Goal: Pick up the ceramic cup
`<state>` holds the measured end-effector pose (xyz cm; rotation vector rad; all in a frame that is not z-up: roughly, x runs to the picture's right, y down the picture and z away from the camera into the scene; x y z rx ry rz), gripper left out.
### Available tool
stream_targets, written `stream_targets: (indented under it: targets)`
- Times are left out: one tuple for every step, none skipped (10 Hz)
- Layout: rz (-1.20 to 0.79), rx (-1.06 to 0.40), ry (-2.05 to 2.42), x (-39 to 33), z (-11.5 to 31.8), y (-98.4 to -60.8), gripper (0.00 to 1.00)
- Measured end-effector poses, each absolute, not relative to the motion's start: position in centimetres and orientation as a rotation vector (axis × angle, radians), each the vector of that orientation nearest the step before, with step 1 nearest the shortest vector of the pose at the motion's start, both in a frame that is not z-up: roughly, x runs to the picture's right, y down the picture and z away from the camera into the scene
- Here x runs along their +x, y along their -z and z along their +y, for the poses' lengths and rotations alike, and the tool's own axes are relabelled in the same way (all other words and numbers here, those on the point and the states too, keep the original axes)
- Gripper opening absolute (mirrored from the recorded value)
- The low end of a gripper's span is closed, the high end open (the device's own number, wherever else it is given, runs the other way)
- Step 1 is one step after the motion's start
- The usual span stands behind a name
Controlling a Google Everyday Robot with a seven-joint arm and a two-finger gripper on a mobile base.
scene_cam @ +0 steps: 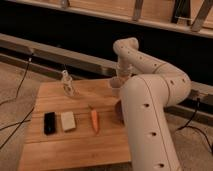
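The ceramic cup [115, 88] is a small off-white cylinder near the back right of the wooden table [75, 147]. It is partly hidden by my gripper [119, 80], which hangs down right over it at the end of the white arm. I cannot tell whether the gripper touches the cup. The large white arm covers the table's right side.
A dark purple bowl [118, 111] peeks out from behind the arm, in front of the cup. A small clear glass bottle [67, 84] stands at the back left. A carrot [94, 120], a pale block [67, 120] and a black object [49, 122] lie in a row mid-table.
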<state>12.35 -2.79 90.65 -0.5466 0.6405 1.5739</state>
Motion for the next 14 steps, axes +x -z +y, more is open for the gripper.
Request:
stream_targets:
  targets:
    - [0.634, -0.543, -1.567, 12.2, -3.1, -90.3, 0.0]
    - [0.628, -0.539, -1.562, 11.9, -3.5, -89.9, 0.0]
    - [0.621, -0.54, -1.556, 11.5, -3.8, -89.3, 0.0]
    - [0.613, -0.542, -1.551, 10.9, -4.1, -88.7, 0.0]
    - [0.607, -0.542, -1.553, 10.2, -4.5, -87.7, 0.0]
    - [0.605, -0.54, -1.555, 10.1, -4.6, -87.3, 0.0]
    - [0.602, -0.533, -1.557, 9.8, -5.0, -86.1, 0.0]
    - [0.598, -0.525, -1.556, 9.5, -5.2, -85.2, 0.0]
    - [0.594, -0.519, -1.556, 9.0, -5.4, -84.2, 0.0]
    - [0.596, -0.515, -1.556, 8.6, -5.4, -83.7, 0.0]
    - [0.607, -0.506, -1.566, 8.0, -5.3, -82.9, 0.0]
    - [0.621, -0.505, -1.575, 7.6, -5.2, -82.6, 0.0]
    - [0.637, -0.508, -1.584, 7.1, -5.0, -82.3, 0.0]
    - [0.671, -0.509, -1.594, 6.7, -4.8, -82.0, 0.0]
